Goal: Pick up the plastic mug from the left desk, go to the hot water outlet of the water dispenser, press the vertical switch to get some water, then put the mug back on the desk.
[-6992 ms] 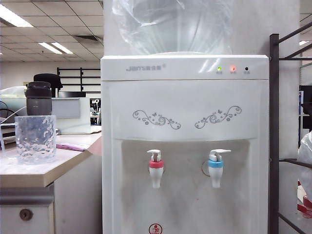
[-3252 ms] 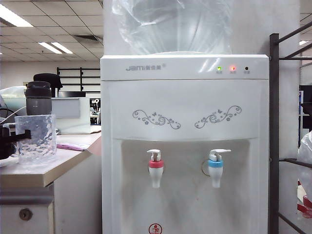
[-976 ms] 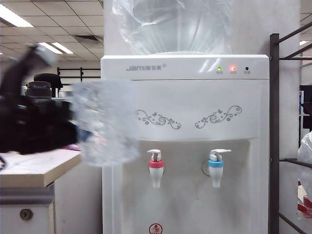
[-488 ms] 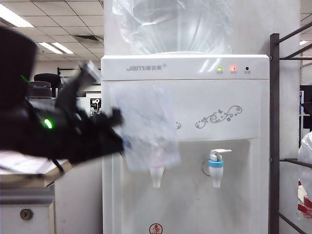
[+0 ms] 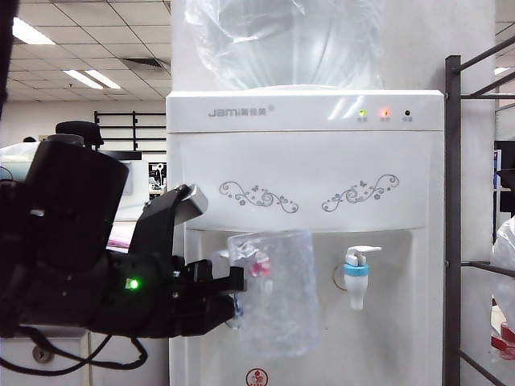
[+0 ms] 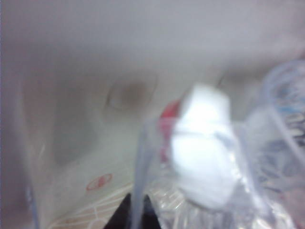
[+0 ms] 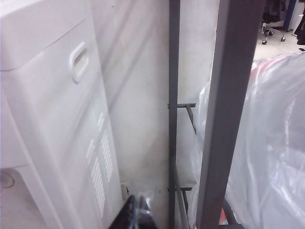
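My left gripper [image 5: 234,291] is shut on the wall of the clear, dimpled plastic mug [image 5: 274,296] and holds it upright in the water dispenser's [image 5: 306,161] recess. The hot water outlet [image 5: 260,266], with its red collar, shows through the mug's upper wall. In the left wrist view the white tap [image 6: 202,148] is a blur close over the mug [image 6: 267,143], so its vertical switch cannot be made out. The mug's wall runs between my left gripper's [image 6: 135,215] dark fingertips. My right gripper [image 7: 137,213] is shut on nothing, beside the dispenser's side panel [image 7: 57,119].
The blue-collared tap [image 5: 356,274] hangs to the right of the mug. A dark metal rack [image 5: 453,225] stands right of the dispenser, with plastic-wrapped goods [image 7: 267,143] behind it. My left arm hides most of the left desk [image 5: 48,358].
My left arm has carried the mug to the right and down, from in front of the dispenser's upper panel to the red-collared tap. The right arm has kept still.
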